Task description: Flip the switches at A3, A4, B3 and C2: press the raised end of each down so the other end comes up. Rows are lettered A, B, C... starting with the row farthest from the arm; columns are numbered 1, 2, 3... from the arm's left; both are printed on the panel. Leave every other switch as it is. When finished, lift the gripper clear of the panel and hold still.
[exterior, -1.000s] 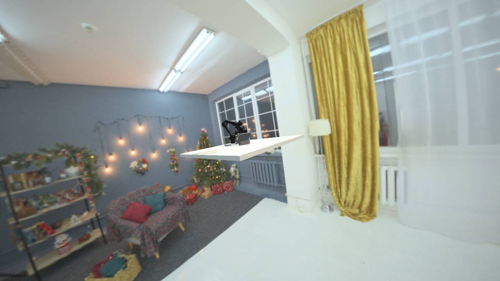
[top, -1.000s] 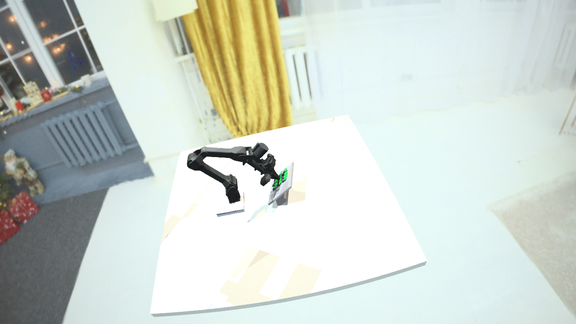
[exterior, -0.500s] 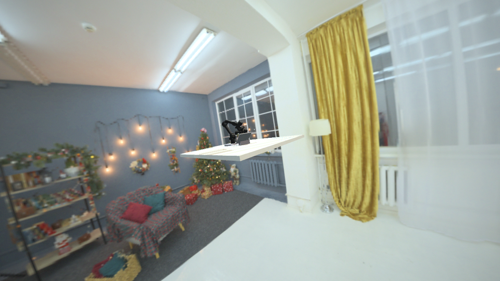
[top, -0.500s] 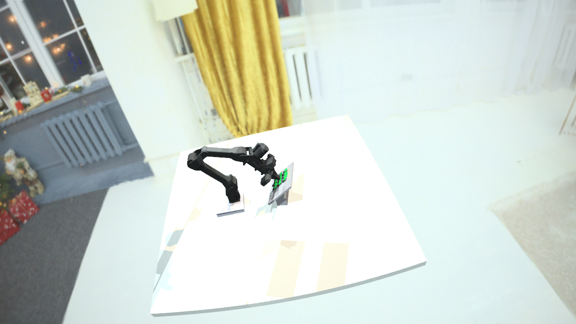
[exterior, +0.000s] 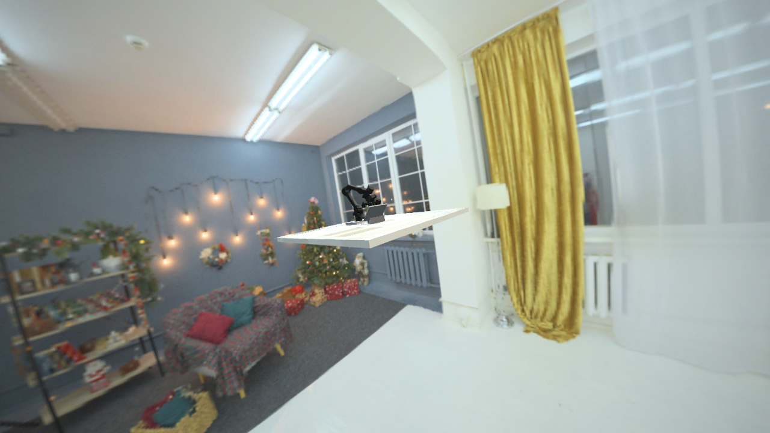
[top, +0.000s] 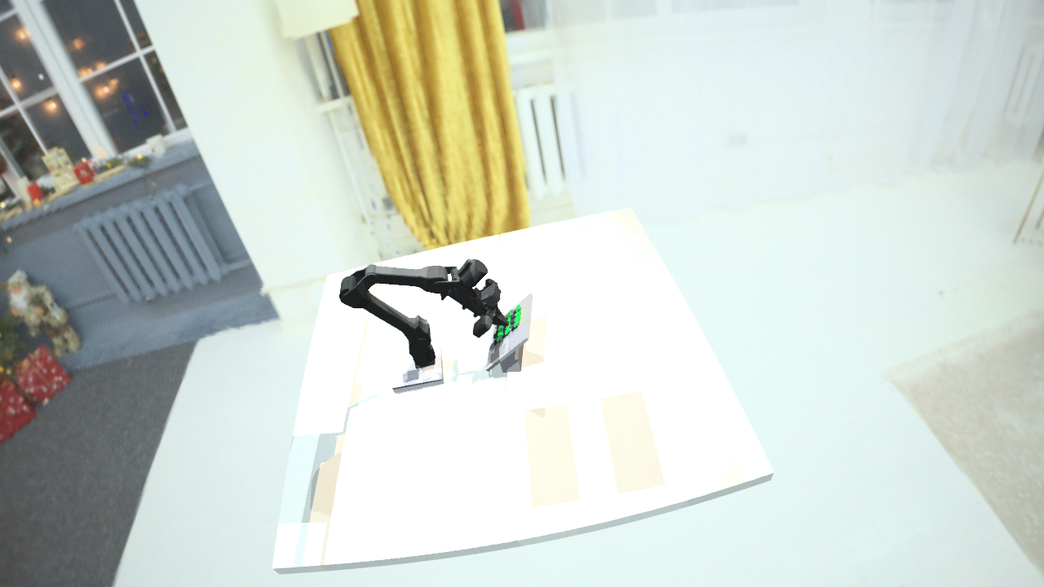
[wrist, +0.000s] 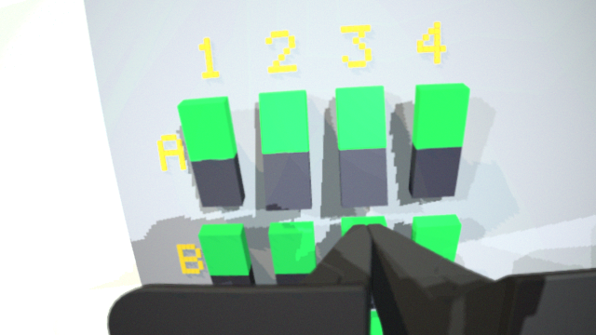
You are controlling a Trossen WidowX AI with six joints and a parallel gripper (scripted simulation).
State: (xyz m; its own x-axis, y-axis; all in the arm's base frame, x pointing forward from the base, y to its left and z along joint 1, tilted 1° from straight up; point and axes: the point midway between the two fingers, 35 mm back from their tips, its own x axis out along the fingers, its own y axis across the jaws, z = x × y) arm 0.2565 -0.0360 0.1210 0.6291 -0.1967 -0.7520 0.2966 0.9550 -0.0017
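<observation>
The panel point(wrist: 512, 70) is standing tilted on the table point(top: 656, 438), just in front of the arm, its face turned toward the wrist camera.

Going left to right along row A in the wrist view: switch A1 point(wrist: 210, 151) is showing side walls, with its green half seeming to stand proud; switch A2 point(wrist: 285, 149) and switch A3 point(wrist: 361, 145) are presenting flatter faces, so which end is raised cannot be told with certainty; switch A4 point(wrist: 438, 140) is again showing its green half standing out. In row B only the green upper halves are showing, and switch B3 point(wrist: 346, 224) is largely hidden.

The gripper point(wrist: 369, 228) is pointing at the upper edge of B3, fingers pressed together with nothing between them, forming a single blunt point. Whether the tip is touching the switch cannot be told.

Judgement on handling: these are stiff, hard rockers on a pivot, smooth-faced and likely slippery under a narrow tip. They are not for grasping; the closed tip should be bearing squarely on the raised end, near its outer edge and away from the pivot, centred across the width so that it is not sliding onto a neighbour
</observation>
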